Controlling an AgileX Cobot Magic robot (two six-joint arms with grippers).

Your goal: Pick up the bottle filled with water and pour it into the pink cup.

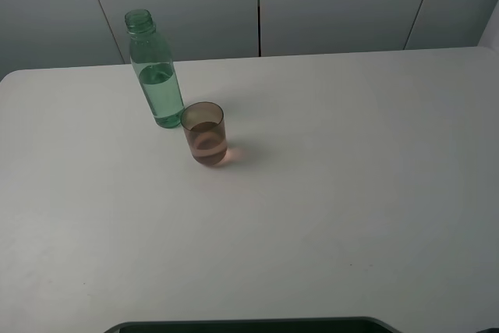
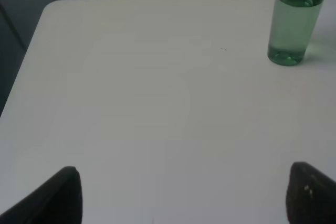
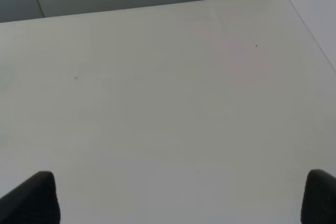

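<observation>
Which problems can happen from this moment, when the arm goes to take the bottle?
1. The pink cup stands right beside the green bottle, perhaps touching it; an approaching jaw might knock the cup.
2. The bottle is tall, slim and uncapped; a push could tip it and spill water on the white table.

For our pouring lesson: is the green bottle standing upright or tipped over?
Upright. The bottle stands on its base on the table, open neck at the top, beside the pink cup.
</observation>
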